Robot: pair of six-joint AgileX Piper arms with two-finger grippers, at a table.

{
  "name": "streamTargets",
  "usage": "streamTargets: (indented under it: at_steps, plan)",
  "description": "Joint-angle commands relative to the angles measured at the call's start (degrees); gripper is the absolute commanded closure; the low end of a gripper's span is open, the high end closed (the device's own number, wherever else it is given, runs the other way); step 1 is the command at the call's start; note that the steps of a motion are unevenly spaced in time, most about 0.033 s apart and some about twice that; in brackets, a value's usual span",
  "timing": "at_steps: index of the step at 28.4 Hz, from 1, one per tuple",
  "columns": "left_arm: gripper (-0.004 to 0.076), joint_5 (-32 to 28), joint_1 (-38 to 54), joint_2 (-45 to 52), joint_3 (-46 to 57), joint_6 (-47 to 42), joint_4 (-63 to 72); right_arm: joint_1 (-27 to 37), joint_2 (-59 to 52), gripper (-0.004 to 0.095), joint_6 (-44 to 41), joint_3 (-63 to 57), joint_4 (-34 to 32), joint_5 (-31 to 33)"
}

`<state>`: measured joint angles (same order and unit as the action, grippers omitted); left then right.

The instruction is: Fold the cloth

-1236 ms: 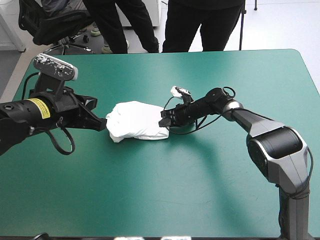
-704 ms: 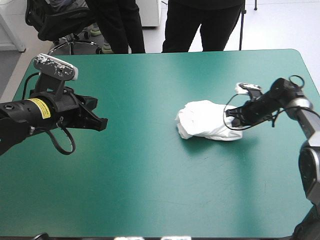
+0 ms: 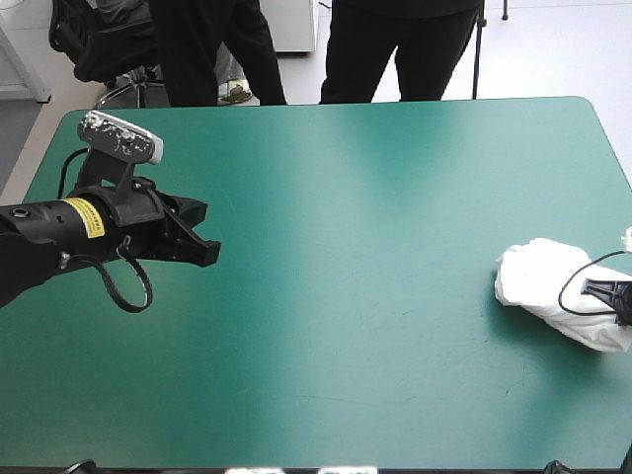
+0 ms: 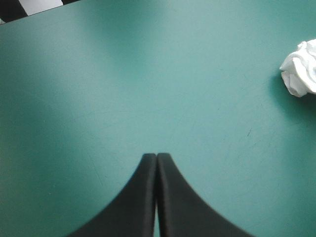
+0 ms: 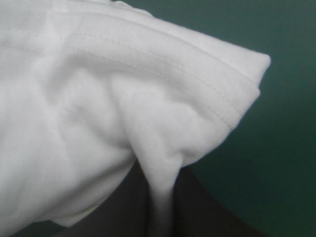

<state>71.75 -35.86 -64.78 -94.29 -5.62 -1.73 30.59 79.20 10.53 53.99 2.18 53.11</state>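
Although the task calls for folding, the T-shirt (image 3: pixel 553 288) lies as a compact white bundle at the table's (image 3: pixel 346 326) right edge, about midway between the far and near edges, with its long axis slanting from the table's interior toward the near right corner. The right gripper (image 5: pixel 159 190) is all but closed on a pinched ridge of the fabric, which shows as a thin white strand between the black fingers in the right wrist view; a stitched hem runs across the bundle just ahead of them. In the high view only a small black part of this gripper shows, at the bundle's outer end, with the arm itself out of sight beyond the table's edge. The left gripper (image 3: pixel 202 252) hovers over the left part of the table, its fingers meeting in a pointed arch and holding nothing. Its tip points across the table toward the T-shirt, which lies well apart from it, ahead and off to one side, so the right arm is by far the nearer. Judged from this layout, any further fold would need the bundle brought back toward the middle, within reach of both arms. No container is in view
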Motion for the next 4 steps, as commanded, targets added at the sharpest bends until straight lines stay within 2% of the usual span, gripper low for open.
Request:
streamTargets:
  at_steps: [1, 4]
  plan:
    - [0.0733, 2.00, 0.00, 1.00, -1.56, -0.10, 1.73, 0.60, -2.00, 0.0925, -6.17, 0.57, -7.33, -2.39]
    - [0.0733, 2.00, 0.00, 1.00, -1.56, -0.10, 2.17, 0.60, -2.09, 0.0923, -10.10, 0.57, -7.60, -2.60]
